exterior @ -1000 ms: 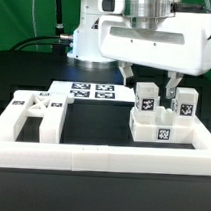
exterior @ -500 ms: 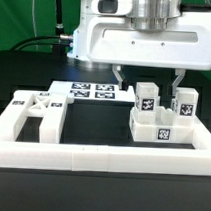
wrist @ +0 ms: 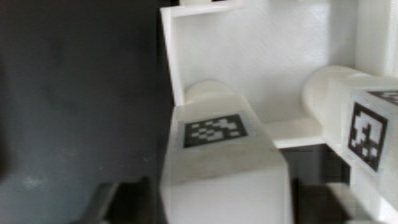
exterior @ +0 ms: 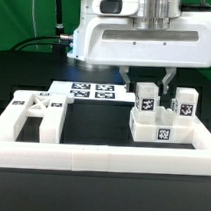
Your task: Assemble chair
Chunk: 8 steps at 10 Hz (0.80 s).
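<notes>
Compared with half a second ago, the gripper (exterior: 151, 85) is seen with its fingers drawn in from a wide spread to a narrow stance on either side of the nearer post (exterior: 146, 97), while the arm's height over the work is little altered. The post is straddled closely, but a sliver of gap seems to be left at each side in the exterior view. In the wrist view the fingertips are cut off at the frame's edge, so it cannot be told whether the post is actually clamped or only enclosed. The post is stood upright on the seat block (exterior: 157, 127), beside the second post (exterior: 186, 101), towards the exterior view's right. The cross-braced side (exterior: 33, 108) is left lying well apart on the exterior view's left, near the marker board (exterior: 89, 91). A grasp of the post is judged to be in hand, for seating or adjusting it.
</notes>
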Motion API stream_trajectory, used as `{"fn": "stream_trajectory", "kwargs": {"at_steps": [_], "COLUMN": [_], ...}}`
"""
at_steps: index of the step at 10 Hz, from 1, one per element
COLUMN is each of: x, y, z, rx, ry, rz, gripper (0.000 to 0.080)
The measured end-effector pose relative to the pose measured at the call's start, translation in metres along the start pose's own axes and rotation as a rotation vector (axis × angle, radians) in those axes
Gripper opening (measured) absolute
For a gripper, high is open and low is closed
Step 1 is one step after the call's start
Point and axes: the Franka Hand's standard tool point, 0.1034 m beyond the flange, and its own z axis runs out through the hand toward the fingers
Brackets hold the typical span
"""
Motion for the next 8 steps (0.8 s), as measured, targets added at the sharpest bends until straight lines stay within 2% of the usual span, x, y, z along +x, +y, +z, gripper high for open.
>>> {"fn": "stream_trajectory", "kwargs": {"at_steps": [3, 8], "x": [-0.0001, -0.0062], "y": [-0.0003, -0.0047], "z": [0.0001, 0.0006], "rx": [0.002, 0.003], "ry": [0.000, 0.002], "rz": [0.067, 0.679], "gripper": [0.0285, 0.0285]}}
